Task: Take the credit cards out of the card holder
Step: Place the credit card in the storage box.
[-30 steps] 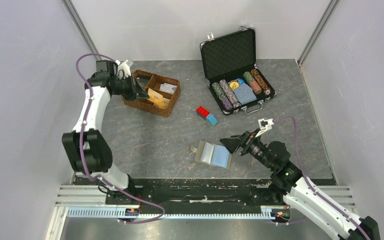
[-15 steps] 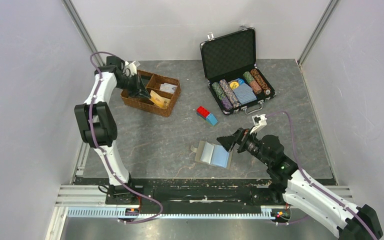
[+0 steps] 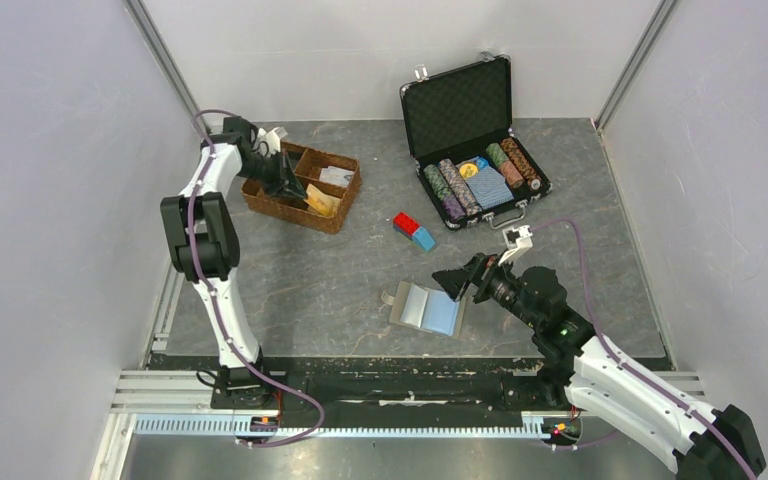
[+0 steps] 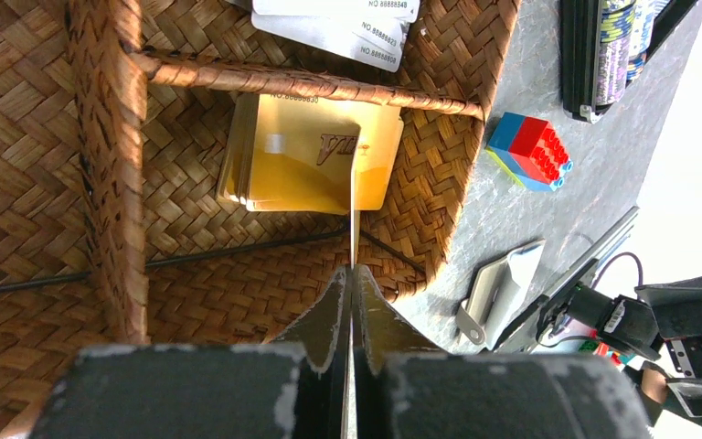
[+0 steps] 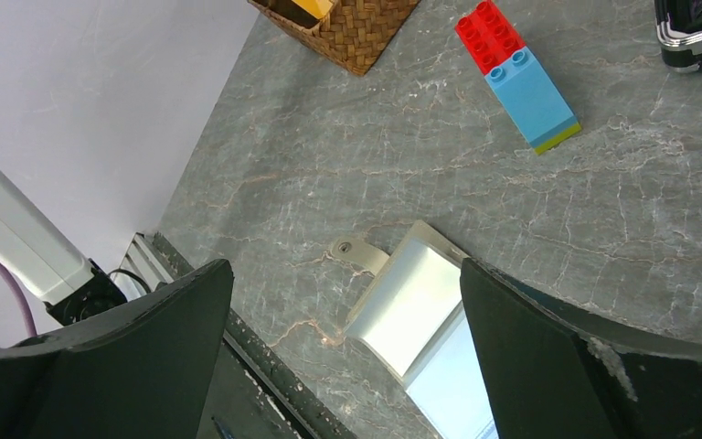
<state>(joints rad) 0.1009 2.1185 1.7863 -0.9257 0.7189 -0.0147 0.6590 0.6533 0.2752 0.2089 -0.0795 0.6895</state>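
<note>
The grey-tan card holder (image 3: 412, 303) lies open on the table with a light blue card (image 3: 444, 317) on its right half; it also shows in the right wrist view (image 5: 409, 291) and the left wrist view (image 4: 503, 283). My right gripper (image 3: 457, 284) is open and empty, jaws wide apart just above the holder (image 5: 344, 267). My left gripper (image 3: 298, 193) is shut on a thin card (image 4: 354, 215) seen edge-on, held upright over a compartment of the brown wicker tray (image 3: 302, 216). Orange-gold cards (image 4: 306, 155) lie in that compartment. Pale numbered cards (image 4: 338, 23) lie in the neighbouring compartment.
An open black chip case (image 3: 460, 110) with poker chips stands at the back right. A red and blue toy brick (image 3: 413, 230) lies between the tray and the holder, also in the right wrist view (image 5: 516, 73). White walls close in both sides.
My left arm has shifted right and lowered its card further into the tray. My right gripper has barely moved and still hovers at the card holder's right edge.
</note>
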